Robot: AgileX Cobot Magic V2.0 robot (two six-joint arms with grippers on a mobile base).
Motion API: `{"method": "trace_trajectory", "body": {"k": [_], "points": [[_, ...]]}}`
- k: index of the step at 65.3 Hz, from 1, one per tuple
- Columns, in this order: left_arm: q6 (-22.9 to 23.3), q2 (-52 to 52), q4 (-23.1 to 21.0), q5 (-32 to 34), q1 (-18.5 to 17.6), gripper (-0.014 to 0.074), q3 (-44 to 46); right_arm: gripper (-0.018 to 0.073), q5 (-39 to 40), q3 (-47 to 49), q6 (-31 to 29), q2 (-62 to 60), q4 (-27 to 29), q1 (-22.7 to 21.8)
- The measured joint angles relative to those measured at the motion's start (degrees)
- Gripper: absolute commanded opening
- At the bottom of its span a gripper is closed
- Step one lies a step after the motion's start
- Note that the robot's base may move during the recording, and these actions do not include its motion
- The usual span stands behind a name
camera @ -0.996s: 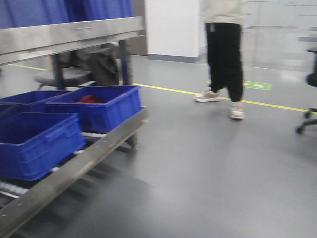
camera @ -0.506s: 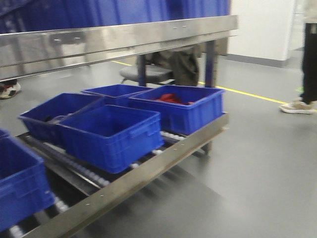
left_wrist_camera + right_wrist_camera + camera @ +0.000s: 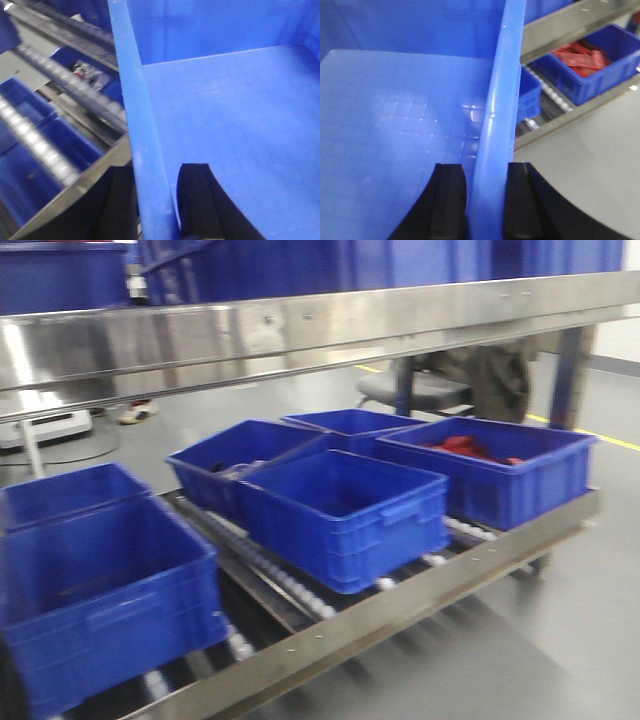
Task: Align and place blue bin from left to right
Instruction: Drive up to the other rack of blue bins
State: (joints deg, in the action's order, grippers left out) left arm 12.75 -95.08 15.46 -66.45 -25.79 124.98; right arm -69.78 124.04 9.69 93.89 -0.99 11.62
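- The left fingers (image 3: 197, 200) straddle one side wall of the blue bin (image 3: 225, 110) at the bottom of the left wrist view. One is outside and one inside, and they are closed hard on the rim.
- The right fingers (image 3: 447, 205) pinch the opposite wall in the same way, low in the right wrist view.
- The bin is empty and appears to be carried between the two arms, in front of the roller rack (image 3: 400, 610). It does not show in the front view.
- The rack's lower level already holds blue bins (image 3: 345, 505). One at the right of the frame contains red parts (image 3: 470, 448).
- The step in hand is probably bringing the bin to the rack.
  - Both arms should move together, level and evenly spaced, so the thin walls do not twist or slip out of the pinch.
  - The bin has to pass over the front rail and under the steel upper shelf (image 3: 300, 330), square to the row.
  - The rollers (image 3: 55, 75) may let it drift, so it is best to let go only once the base sits flat.
- Which slot is free cannot be told from these views.
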Motion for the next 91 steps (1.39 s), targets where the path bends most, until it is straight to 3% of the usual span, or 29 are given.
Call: {"method": "trace_trajectory", "body": {"k": [91], "points": [[0.0,-0.1,0.1,-0.2,0.0,-0.0013,0.0,-0.0081,0.0,0.0,0.0,0.0,0.0,0.0]]}}
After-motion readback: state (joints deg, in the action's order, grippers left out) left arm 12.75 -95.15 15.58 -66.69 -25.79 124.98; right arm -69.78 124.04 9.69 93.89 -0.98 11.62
